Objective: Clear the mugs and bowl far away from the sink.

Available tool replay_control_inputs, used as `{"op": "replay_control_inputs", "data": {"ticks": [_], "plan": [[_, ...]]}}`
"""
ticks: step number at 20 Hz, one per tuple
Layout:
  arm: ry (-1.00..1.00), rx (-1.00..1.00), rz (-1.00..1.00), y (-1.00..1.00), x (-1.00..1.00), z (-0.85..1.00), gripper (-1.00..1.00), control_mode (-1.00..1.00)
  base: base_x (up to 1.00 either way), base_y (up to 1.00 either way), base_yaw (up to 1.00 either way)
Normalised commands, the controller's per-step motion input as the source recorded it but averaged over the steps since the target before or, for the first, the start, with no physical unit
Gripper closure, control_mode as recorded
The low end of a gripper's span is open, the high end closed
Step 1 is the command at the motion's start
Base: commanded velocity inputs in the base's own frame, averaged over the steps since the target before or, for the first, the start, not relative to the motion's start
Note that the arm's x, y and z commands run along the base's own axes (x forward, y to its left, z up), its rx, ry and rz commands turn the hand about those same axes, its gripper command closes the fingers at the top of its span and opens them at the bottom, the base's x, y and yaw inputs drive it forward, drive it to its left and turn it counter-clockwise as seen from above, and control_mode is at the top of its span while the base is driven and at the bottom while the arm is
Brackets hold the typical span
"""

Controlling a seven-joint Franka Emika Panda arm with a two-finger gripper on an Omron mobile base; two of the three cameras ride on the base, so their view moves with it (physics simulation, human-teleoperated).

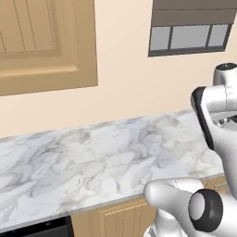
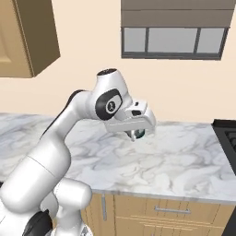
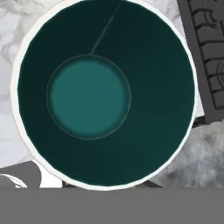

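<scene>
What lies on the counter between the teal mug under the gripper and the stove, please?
Nothing: in the right base view, the marble counter is bare between the mug and the stove.

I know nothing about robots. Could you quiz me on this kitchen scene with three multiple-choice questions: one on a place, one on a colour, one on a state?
1. Where is the mug?
A. In a sink
B. Right under the pincer, above the marble counter
C. On the window sill

2. What colour is the inside of the mug?
A. Red
B. Yellow
C. Dark teal

3. What is in the mug?
A. Nothing, it is empty
B. Coffee to the brim
C. A spoon

Answers:
1 B: the right base view shows it beneath the pincer, over the marble.
2 C: the hand view looks into a dark teal inside with a white rim.
3 A: its bare bottom shows in the hand view.
</scene>
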Motion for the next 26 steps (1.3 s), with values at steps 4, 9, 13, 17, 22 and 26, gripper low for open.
{"op": "replay_control_inputs", "data": {"ticks": [4,9,13,17,22,26], "plan": [[0.03,0.0,0.0,0.21,0.56,-0.35,1.0,-1.0,0.0,0.0,0.0],[0.09,0.0,0.0,0.13,0.54,-0.33,1.0,-1.0,0.0,0.0,0.0],[0.11,0.01,0.0,0.12,0.53,-0.41,1.0,-1.0,0.0,0.0,0.0],[0.13,0.0,0.0,0.08,0.42,-0.43,1.0,-1.0,0.0,0.0,0.0],[0.1,0.02,0.0,0.0,0.32,-0.43,1.0,-1.0,0.0,0.0,0.0],[0.05,0.01,0.0,0.0,0.3,-0.37,1.0,-1.0,0.0,0.0,0.0]]}}
